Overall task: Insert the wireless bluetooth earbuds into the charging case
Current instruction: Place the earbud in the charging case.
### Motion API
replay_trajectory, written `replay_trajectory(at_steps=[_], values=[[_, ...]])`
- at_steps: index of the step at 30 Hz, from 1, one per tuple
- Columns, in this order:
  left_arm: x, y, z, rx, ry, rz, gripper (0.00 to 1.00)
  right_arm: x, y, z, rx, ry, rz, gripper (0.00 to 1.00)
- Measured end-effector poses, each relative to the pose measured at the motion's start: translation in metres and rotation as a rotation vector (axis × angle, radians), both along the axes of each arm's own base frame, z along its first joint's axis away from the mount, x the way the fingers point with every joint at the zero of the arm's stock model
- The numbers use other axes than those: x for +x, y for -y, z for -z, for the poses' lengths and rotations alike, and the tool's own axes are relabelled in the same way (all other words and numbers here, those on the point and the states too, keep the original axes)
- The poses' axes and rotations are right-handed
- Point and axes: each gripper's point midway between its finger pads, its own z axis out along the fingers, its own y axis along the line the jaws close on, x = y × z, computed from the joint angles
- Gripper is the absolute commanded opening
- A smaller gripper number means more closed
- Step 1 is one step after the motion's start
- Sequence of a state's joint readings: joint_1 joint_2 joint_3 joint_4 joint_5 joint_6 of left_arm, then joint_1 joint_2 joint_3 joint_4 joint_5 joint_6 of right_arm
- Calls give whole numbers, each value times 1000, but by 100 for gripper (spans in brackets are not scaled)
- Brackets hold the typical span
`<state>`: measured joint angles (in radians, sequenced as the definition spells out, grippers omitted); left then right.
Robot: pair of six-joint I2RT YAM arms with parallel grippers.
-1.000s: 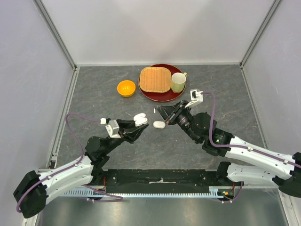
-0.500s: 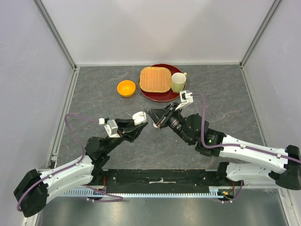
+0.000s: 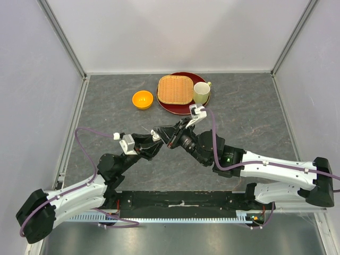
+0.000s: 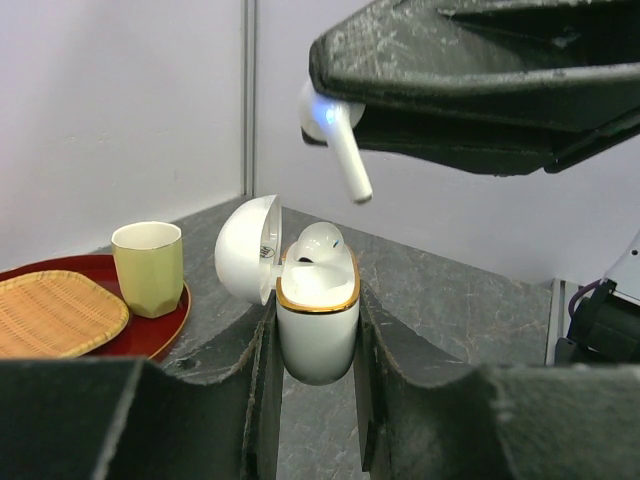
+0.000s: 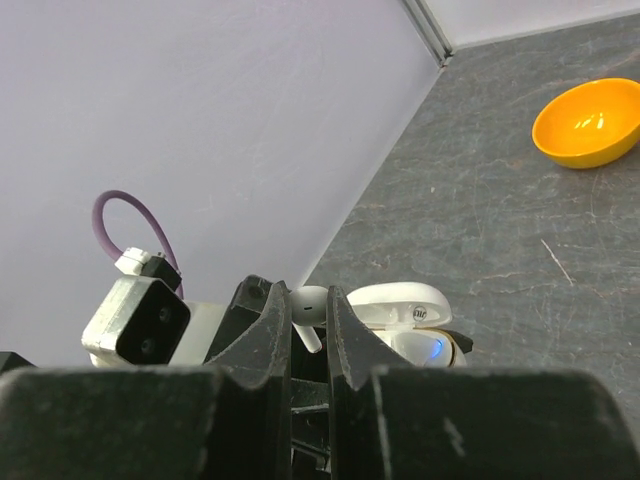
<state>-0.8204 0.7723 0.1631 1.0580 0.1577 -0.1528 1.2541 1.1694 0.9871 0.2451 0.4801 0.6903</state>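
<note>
Over the last second the right arm has swung leftward across the grey stone-patterned tabletop (image 3: 106, 114), bringing the right fingers (image 5: 268, 345) from well apart to just above the left fingers (image 4: 255, 380); the two now meet mid-scene in the overhead view. The right fingers are nearly closed, pinching a small glossy white comma-shaped plastic earbud (image 4: 335, 135) by its head, with the stem hanging down and tilted and a blue glow on the plastic. The left fingers have kept their grip; they are closed tight on the body of the glossy white oval plastic charging case with a gold rim (image 4: 318, 335), held upright with its lid hinged open to the left. Another white earbud (image 4: 318, 243) already sits in one socket; the carried earbud hangs above and slightly right of the opening, not touching it. The approach therefore looks finished; what remains, I judge, is to line the stem up with the free socket and lower it in.
</note>
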Motion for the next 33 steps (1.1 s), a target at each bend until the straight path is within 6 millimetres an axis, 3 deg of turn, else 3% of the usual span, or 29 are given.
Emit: replay_trajectory(at_steps=[11,33], values=[[-1,-1,-3,-11,1,3,2,-2,-5,23,-127,29,49,0],[-1,2,-3,-26,-29,19,2,6,-5,24,-141,58,111,0]])
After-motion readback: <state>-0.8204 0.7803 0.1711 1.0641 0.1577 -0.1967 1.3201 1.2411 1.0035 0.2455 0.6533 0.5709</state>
